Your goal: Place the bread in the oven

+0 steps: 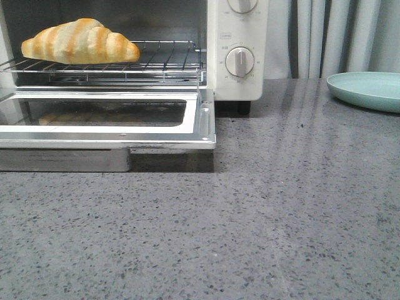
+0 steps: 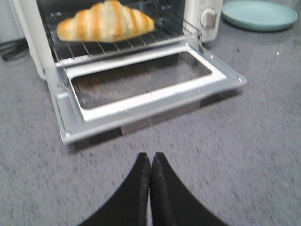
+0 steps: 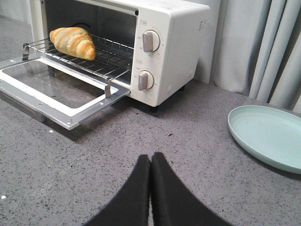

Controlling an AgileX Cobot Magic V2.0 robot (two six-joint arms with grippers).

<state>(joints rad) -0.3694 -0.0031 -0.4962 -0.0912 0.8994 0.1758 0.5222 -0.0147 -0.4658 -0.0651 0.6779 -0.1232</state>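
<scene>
The bread, a golden-orange croissant roll with cream stripes, lies on the wire rack inside the white oven. The oven's glass door hangs open and flat. The bread also shows in the left wrist view and the right wrist view. My left gripper is shut and empty over the counter in front of the open door. My right gripper is shut and empty over the counter, to the right of the oven. Neither gripper shows in the front view.
A pale teal plate sits empty at the back right, also in the right wrist view and the left wrist view. Grey curtains hang behind. The speckled grey counter stretches to the front.
</scene>
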